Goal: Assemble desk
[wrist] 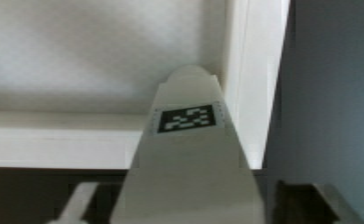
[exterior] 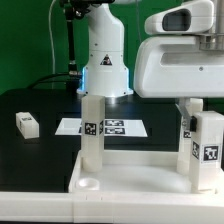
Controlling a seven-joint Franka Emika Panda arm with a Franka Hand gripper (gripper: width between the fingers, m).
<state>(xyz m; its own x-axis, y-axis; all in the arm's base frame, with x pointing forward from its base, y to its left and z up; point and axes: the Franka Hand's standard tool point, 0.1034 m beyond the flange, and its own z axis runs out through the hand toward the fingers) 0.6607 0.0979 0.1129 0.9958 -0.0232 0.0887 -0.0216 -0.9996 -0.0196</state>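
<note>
Black table: one tabletop, three upright legs, one leg lying loose.

Bright, even light bleaches the white tabletop, while the black table behind it stays dark. Both views are coarse and soft. In the wrist view the close leg blurs, its tag fuzzy.

the tabletop and upright leg looked like smooth white plastic; the table was matt black.
</note>
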